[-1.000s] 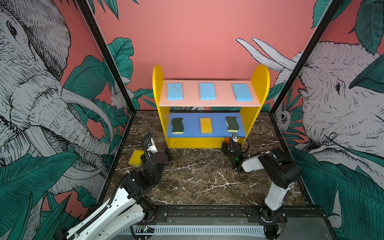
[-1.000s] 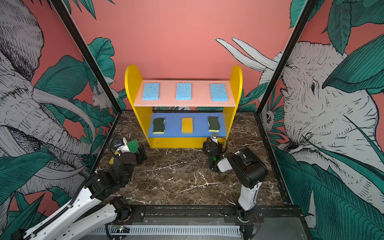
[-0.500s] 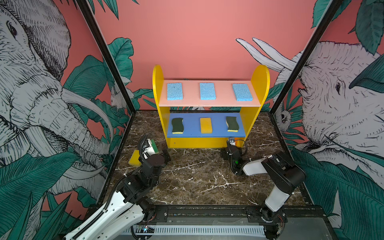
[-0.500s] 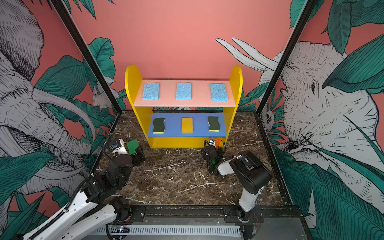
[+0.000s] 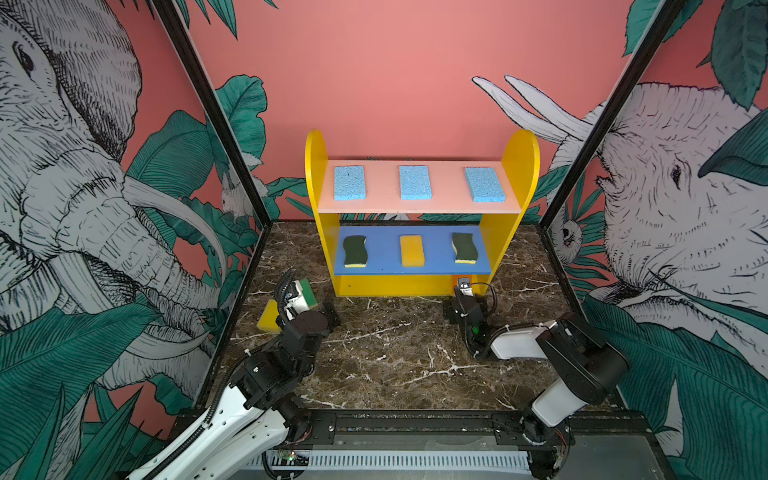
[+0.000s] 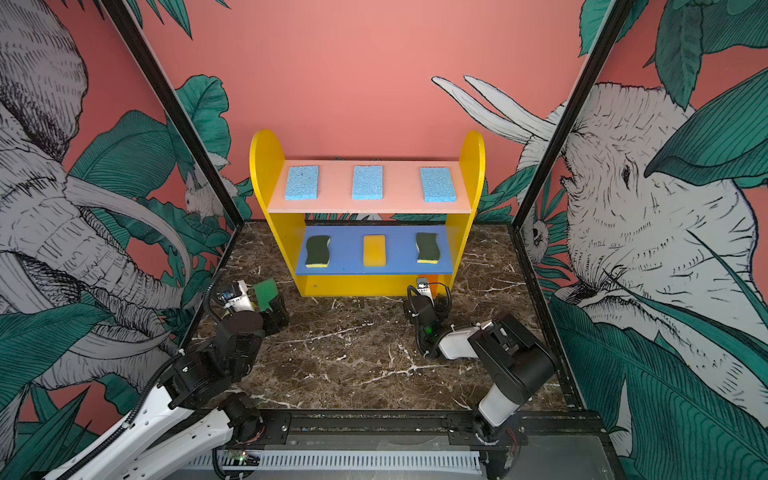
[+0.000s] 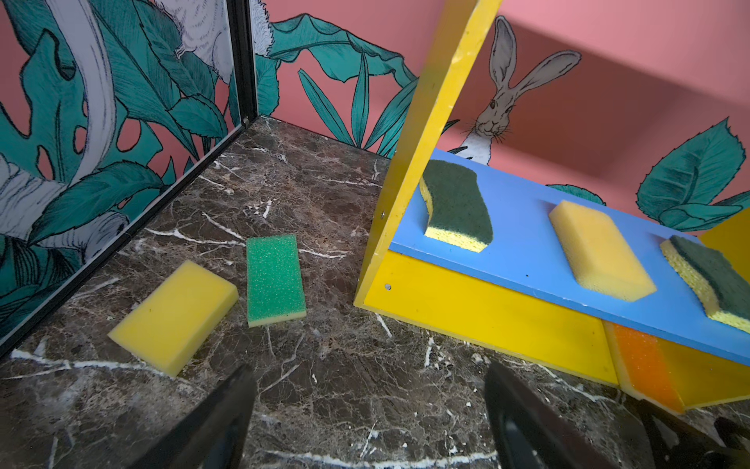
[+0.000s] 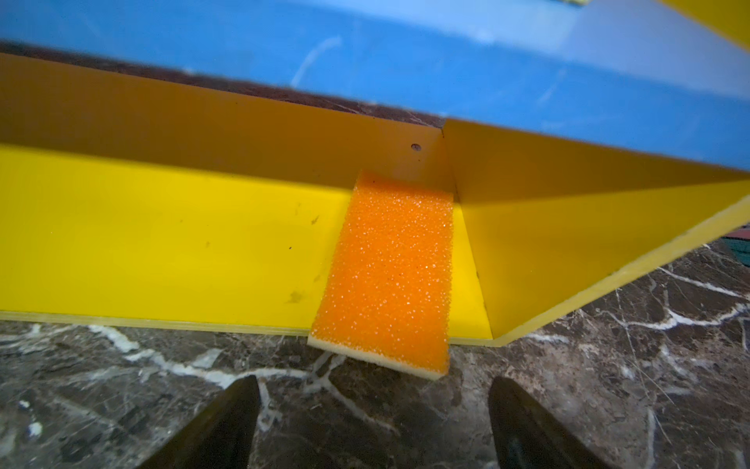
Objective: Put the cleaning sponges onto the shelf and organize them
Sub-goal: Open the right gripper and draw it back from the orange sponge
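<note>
Orange is the colour of the rough flat sponge (image 8: 389, 276) that lies on the yellow bottom board (image 8: 162, 251) of the small three-level shelf (image 5: 395, 286). It is tucked into the corner by the side panel. Its near end pokes out a bit over the board's front edge. The right pincer (image 8: 373, 381) sits just in front of it, low over the dark marble worktop (image 5: 395, 345), jaws wide apart and empty. I think a small push would bring this sponge all the way in.

The pale pink top board (image 5: 382, 189) has three light-blue holey sponges (image 5: 414, 182) in a neat row, well apart. The blue middle board (image 5: 382, 253) has a plain yellow sponge (image 5: 411, 250) between two wavy dark-green-on-yellow sponges (image 5: 355, 250). Like goes with like, so it looks tidy.

Two are not on the shelf yet. A bright green sponge (image 7: 275, 280) and a yellow block sponge (image 7: 174, 316) lie side by side on the worktop, between the shelf and the leafy side wall (image 7: 101, 122). The left pincer (image 7: 367, 377) hovers near them, jaws apart and empty, likely ready to grab one.

The bottom board has lots of free room. But the blue board hangs low over it, so a sponge must slide in flat.
</note>
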{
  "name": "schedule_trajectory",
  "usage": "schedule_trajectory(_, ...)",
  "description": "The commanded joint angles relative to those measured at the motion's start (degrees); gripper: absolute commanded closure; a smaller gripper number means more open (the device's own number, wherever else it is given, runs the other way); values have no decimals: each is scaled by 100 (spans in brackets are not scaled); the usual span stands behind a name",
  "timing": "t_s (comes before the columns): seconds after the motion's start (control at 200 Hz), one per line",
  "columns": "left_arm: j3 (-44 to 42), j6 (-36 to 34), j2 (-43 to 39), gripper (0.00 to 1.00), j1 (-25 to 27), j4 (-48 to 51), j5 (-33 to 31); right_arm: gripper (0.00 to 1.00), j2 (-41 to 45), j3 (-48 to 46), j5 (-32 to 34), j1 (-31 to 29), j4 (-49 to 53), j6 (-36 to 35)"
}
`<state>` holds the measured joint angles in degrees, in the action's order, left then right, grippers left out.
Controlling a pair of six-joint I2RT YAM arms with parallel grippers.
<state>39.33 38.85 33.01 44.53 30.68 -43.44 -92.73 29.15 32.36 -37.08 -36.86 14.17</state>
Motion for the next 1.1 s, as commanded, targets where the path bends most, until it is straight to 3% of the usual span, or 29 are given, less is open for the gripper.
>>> schedule_trajectory(0.0,-4,110,-77,11,-1,211,-33,10,274,118,-12,-18,-93,-90)
schedule_trajectory(0.555,-41,79,-271,11,-6,271,115,13,1686,-343,77,-245,665,-44)
schedule_trajectory(0.655,-31,57,-283,13,-6,292,164,23,2185,-555,73,-280,1012,157)
schedule_trajectory(0.725,-31,-8,-280,15,-6,249,212,37,2598,-761,58,-291,1295,342)
schedule_trajectory(0.855,-57,-45,-228,16,-4,148,261,53,3312,-1246,-190,-290,1518,653)
schedule_trajectory(0.99,-129,-90,-152,17,-6,-34,334,65,3558,-1630,-333,-262,1337,910)
schedule_trajectory(1.095,-166,-128,-51,17,-3,-121,363,67,3225,-1703,-406,-225,950,1016)
